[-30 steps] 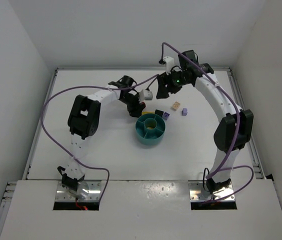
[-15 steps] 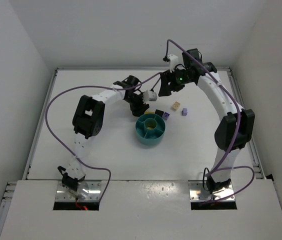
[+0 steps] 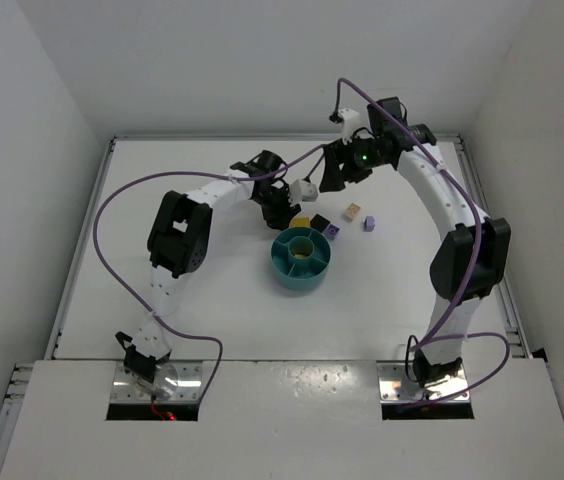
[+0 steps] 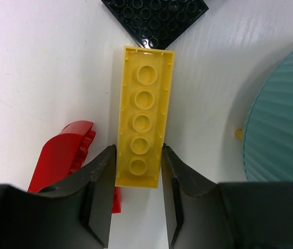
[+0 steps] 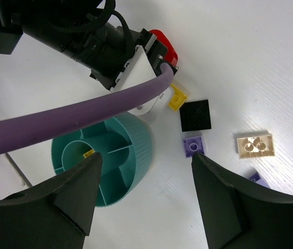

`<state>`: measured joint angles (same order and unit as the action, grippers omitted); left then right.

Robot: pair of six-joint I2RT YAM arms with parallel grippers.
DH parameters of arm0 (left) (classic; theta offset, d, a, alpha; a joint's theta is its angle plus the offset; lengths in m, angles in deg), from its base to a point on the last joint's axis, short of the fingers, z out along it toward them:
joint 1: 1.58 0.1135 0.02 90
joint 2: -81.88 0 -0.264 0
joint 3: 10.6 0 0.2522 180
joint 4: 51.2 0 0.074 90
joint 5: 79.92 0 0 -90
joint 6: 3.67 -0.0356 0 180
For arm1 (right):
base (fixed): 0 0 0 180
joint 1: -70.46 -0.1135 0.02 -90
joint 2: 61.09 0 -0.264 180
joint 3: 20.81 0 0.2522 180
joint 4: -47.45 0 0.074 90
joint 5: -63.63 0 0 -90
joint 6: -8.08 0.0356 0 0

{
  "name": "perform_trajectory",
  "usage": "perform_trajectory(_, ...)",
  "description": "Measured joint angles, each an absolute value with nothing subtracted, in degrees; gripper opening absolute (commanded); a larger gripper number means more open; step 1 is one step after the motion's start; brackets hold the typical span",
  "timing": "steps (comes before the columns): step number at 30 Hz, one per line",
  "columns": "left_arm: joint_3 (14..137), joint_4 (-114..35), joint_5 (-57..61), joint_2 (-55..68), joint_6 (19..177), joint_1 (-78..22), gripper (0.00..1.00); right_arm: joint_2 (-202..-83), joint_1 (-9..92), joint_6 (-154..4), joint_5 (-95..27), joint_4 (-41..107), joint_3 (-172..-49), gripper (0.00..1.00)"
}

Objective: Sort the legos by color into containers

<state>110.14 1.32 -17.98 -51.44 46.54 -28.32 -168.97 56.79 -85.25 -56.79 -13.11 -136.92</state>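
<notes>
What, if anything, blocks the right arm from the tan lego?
Probably nothing: the right gripper hangs open nearby, the tan lego lies uncovered, and the left gripper, closed on the yellow lego, is off to the side.

A long yellow brick [image 4: 143, 119] is lying flat in my left pincer [image 4: 138, 174], between a red brick [image 4: 63, 155] and the teal dish [image 4: 281, 129].
</notes>
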Motion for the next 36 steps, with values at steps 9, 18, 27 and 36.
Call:
perform_trajectory(9,109.7,0.8,-18.5,-51.3,46.7,-27.7,0.08,-169.8,58.5,-83.0,-57.0,-11.8,-136.7,0.71)
perform_trajectory(18,107.4,-0.4,-20.5,-49.8,50.1,-24.2,0.04,-171.9,58.7,-81.3,-59.5,-11.2,-136.6,0.71)
perform_trajectory(27,102.4,-5.7,-22.2,-41.1,55.2,-20.9,0.03,-173.5,58.7,-76.8,-63.2,-7.9,-136.6,0.71)
perform_trajectory(36,96.2,-11.0,-23.9,-29.8,57.9,-20.3,0.03,-178.0,58.7,-68.3,-73.2,-2.7,-136.6,0.71)
